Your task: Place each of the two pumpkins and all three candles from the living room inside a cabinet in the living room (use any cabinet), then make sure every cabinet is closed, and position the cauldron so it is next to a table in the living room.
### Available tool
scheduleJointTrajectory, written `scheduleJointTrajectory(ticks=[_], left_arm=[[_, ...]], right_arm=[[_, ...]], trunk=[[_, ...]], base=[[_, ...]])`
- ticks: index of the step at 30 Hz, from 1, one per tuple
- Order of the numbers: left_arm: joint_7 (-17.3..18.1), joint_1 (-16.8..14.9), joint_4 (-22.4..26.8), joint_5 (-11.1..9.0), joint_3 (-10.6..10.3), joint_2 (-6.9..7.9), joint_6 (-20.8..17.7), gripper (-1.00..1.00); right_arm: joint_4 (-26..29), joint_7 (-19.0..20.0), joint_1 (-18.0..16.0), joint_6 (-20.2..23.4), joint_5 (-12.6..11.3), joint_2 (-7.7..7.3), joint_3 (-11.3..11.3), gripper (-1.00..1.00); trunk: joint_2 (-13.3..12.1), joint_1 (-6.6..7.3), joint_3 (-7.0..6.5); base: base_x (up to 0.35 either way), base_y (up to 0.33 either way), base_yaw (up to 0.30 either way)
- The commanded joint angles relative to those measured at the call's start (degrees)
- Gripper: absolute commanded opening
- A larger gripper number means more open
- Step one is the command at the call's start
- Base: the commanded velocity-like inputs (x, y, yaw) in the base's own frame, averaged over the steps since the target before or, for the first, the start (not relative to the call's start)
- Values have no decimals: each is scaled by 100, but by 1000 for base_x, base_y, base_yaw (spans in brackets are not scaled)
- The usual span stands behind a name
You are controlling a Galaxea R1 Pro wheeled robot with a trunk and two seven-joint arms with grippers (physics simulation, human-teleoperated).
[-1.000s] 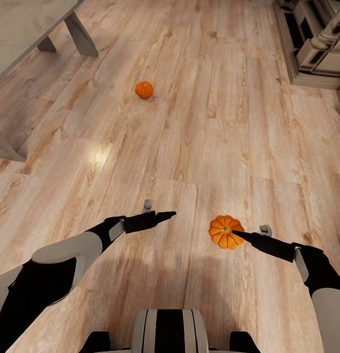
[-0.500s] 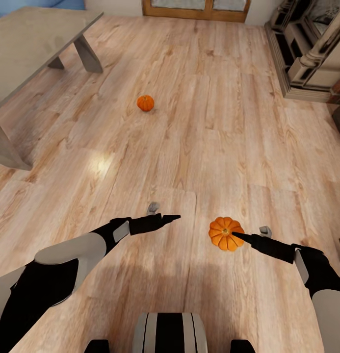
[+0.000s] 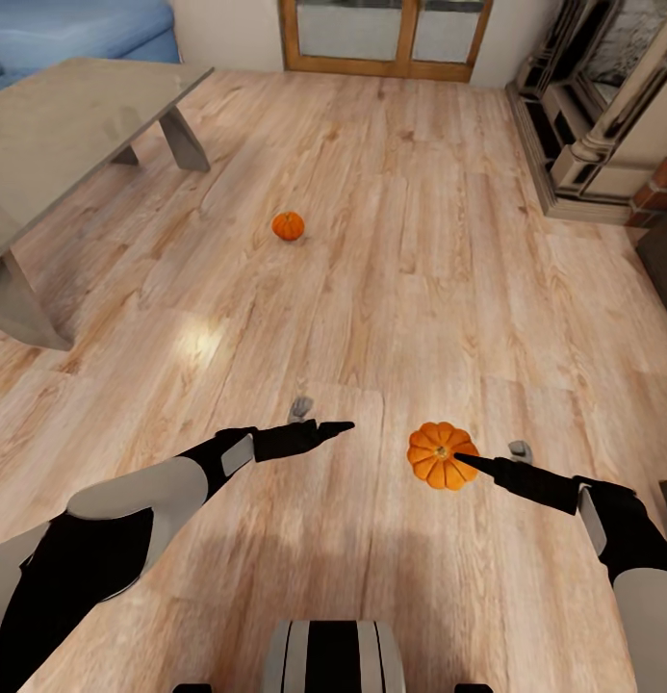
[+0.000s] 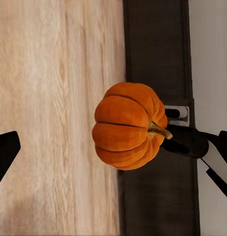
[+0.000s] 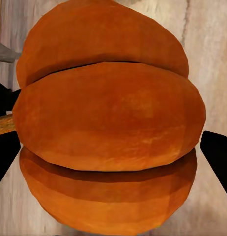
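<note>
Right gripper (image 3: 465,462): it held one pumpkin (image 3: 441,454) between its fingers, up off the wood floor (image 3: 420,241).
Held pumpkin: in the right wrist view the pumpkin (image 5: 108,123) sat very close, with a dark finger (image 5: 219,152) on each side of it.
Left gripper (image 3: 338,425): it held nothing. It pointed at the held pumpkin, a little way off. I cannot tell how wide its fingers stood.
Left wrist view: the same pumpkin (image 4: 128,125) showed with its stem turned to the right gripper (image 4: 180,140).
Second pumpkin (image 3: 288,225): it lay on the floor, far ahead of the left gripper.
Table (image 3: 73,125): it stood far ahead of the left gripper, off to the left side.
Sofa (image 3: 64,29): blue, behind the table.
Fireplace (image 3: 612,106): far ahead of the right gripper.
</note>
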State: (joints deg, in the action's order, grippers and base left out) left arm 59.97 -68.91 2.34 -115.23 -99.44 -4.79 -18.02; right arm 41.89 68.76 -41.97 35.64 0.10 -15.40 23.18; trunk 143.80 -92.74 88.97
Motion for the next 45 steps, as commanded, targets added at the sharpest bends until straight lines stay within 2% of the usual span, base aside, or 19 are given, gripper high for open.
scheduleJointTrajectory(ticks=[1, 36, 38, 42, 45], left_arm=[[2, 0, 1, 1, -5, -5, 0, 100], [-19, 0, 49, 1, 3, -21, -17, 100], [-20, 0, 45, 1, 2, -13, -17, 100], [-17, 0, 25, -5, -15, 19, -17, 100], [-8, 0, -2, -13, -9, 87, -13, 100]], right_arm=[[1, 1, 2, -5, 12, -4, 0, -100], [-38, 128, 6, 10, 43, 5, -28, -100], [-66, 95, 48, -3, 127, 38, -265, -100], [-93, 47, 113, -42, 416, 228, -887, -100], [-100, 36, 123, -108, 486, 344, -1040, -100]], trunk=[[-2, 2, -23], [-48, 92, -798], [-51, 97, -842], [-66, 113, -930], [-186, 178, -984]], base=[[0, 0, 0], [0, 0, 0], [0, 0, 0], [0, 0, 0], [0, 0, 0]])
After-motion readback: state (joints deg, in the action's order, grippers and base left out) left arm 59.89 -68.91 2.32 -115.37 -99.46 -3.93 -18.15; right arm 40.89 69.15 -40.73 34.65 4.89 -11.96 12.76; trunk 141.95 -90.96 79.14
